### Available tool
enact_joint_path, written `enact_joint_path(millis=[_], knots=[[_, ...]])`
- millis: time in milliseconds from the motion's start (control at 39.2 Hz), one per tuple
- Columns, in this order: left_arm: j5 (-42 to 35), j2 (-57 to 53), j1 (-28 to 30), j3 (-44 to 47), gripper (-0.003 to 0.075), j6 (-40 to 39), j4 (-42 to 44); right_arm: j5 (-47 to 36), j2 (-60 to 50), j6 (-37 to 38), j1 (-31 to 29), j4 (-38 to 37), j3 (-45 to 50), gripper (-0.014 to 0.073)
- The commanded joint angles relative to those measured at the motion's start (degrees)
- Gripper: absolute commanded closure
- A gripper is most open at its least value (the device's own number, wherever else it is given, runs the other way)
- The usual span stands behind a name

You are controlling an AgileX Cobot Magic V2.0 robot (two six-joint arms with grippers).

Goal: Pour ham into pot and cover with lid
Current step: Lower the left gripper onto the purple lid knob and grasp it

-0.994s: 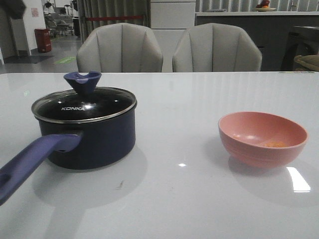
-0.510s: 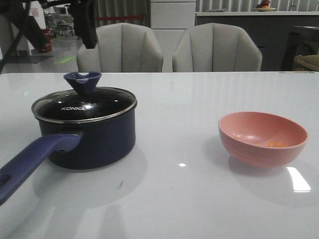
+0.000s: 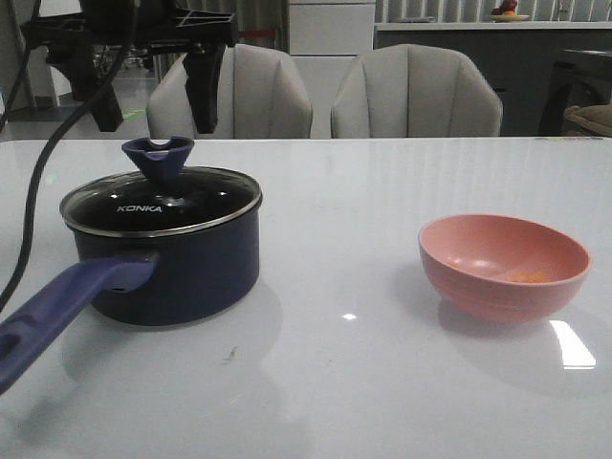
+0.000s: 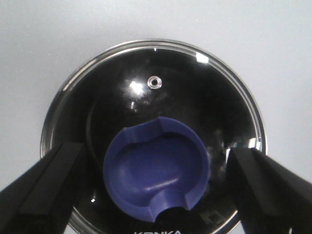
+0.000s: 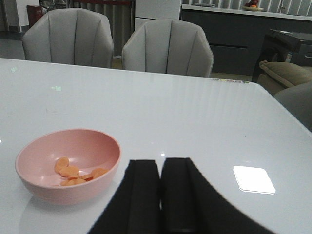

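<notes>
Hanging above the pot (image 3: 167, 258), the left tool (image 3: 153, 100) points straight down with its two black fingers (image 3: 204, 91) spread wide, one on either side of the space over the lid's knob (image 3: 159, 156) and clear of it; it grips nothing. A black cable (image 3: 38, 182) trails down from this arm at the left edge of the front view. In the left wrist view the two fingers flank the knob with glass showing between each finger and the knob. The lid (image 4: 153, 97), dark glass with a steel rim, sits closed on the pot and bears white lettering reading "KONKA" (image 3: 134, 207); a small steel vent hole (image 4: 154, 82) lies beside the knob. The pot stands on the left part of the white surface (image 3: 363, 191), its long blue-purple handle (image 3: 57, 306) reaching toward the camera and to the left. The right tool (image 5: 161, 180) is seen only in its own wrist view, low over the surface with its black fingers pressed together and nothing between them. The pink bowl (image 3: 504, 265) stands well apart from the pot on the right part of the surface, and the ham (image 5: 73, 174), a few orange pieces, lies in the bottom of the bowl. Two grey chairs (image 3: 325, 91) stand behind the surface.
</notes>
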Motion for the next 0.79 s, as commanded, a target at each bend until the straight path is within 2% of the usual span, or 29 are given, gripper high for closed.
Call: enact_joint_path(millis=[0, 127, 280, 764], knots=[[-0.04, -2.03, -0.54, -2.14, 0.0116, -1.00, -0.09, -4.62, -1.15, -0.19, -0.16, -0.77, -0.25, 0.0446], [-0.24, -1.35, -0.42, -2.24, 0.0116, -3.54, -0.09, -4.62, -1.15, -0.19, -0.16, -0.77, -0.25, 0.0446], [-1.47, -0.61, -0.53, -2.24, 0.0116, -3.64, -0.78, -4.62, -1.15, -0.19, -0.16, -0.77, -0.25, 0.0446], [1.14, 1.50, -0.53, -2.36, 0.0118, -3.64, -1.58, -4.62, -1.15, -0.19, -0.16, -0.77, -0.25, 0.0446]])
